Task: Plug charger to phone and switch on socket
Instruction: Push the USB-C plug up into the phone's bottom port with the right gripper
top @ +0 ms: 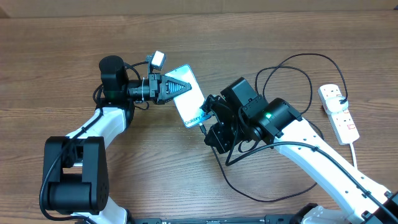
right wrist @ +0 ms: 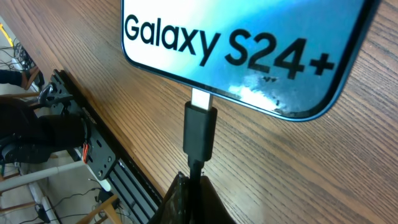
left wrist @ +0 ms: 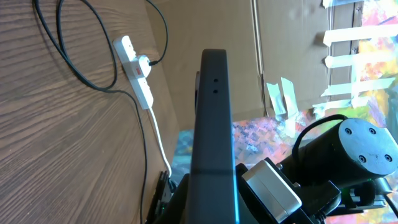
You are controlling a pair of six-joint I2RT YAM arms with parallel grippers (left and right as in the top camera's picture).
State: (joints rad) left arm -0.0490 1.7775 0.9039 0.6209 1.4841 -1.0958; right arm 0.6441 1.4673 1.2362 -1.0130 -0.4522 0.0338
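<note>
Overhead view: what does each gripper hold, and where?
The left gripper holds the phone by its top end; the right gripper pinches the charger just behind its plug.

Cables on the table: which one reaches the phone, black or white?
The thin black charger: its plug tip, held by the right hand, meets the phone's edge. The white lead only leaves the socket.

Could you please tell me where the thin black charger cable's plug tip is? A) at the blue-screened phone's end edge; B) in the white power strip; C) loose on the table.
A: the small black plug tip, held by the right tool, meets the end edge of the slim blue-screened phone, its silver connector partly visible.
</note>
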